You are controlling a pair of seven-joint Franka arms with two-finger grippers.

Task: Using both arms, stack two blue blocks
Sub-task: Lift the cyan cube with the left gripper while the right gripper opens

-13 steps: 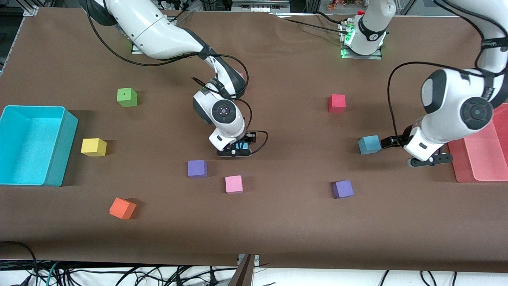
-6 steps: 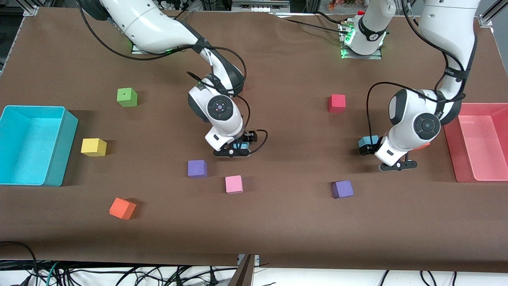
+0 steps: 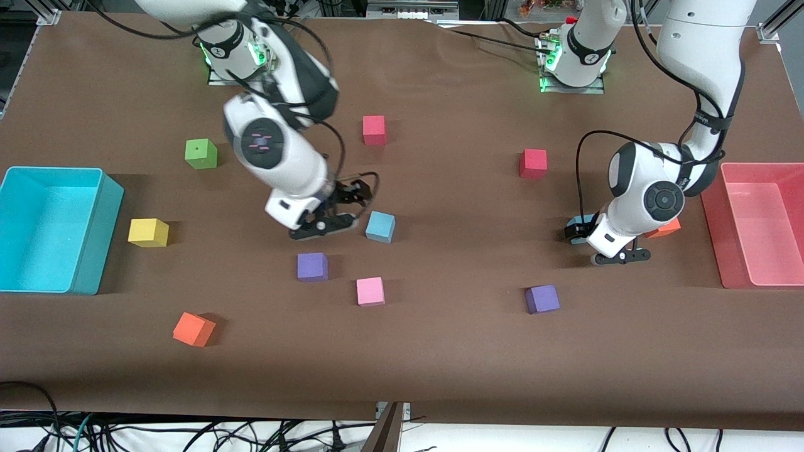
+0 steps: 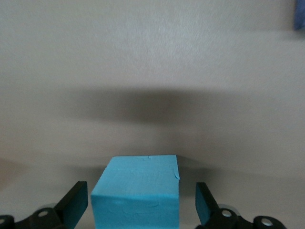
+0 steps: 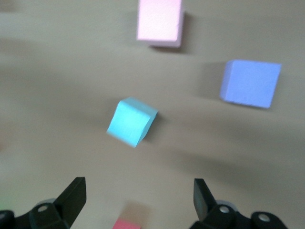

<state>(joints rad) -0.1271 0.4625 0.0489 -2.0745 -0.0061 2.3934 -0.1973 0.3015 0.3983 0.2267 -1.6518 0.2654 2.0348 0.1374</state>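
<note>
One blue block (image 3: pixel 380 226) sits on the table mid-way along; it also shows in the right wrist view (image 5: pixel 131 121). My right gripper (image 3: pixel 348 196) is open and empty in the air, beside that block toward the right arm's end; its open fingers (image 5: pixel 71 198) frame bare table. The other blue block (image 3: pixel 575 221) is mostly hidden under my left gripper (image 3: pixel 579 230). In the left wrist view this block (image 4: pixel 138 191) stands on the table between the open fingers (image 4: pixel 76 206), with a gap on each side.
A cyan bin (image 3: pixel 53 169) stands at the right arm's end, a red tray (image 3: pixel 732 251) at the left arm's end. Green (image 3: pixel 201 154), yellow (image 3: pixel 148 232), orange (image 3: pixel 194 329), purple (image 3: pixel 312 266), pink (image 3: pixel 370 291), purple (image 3: pixel 542 299) and red (image 3: pixel 374 130) (image 3: pixel 532 163) cubes lie scattered.
My right gripper let go of its blue block and pulled up and away toward the right arm's end. My left gripper came down from above and now straddles the other blue block.
</note>
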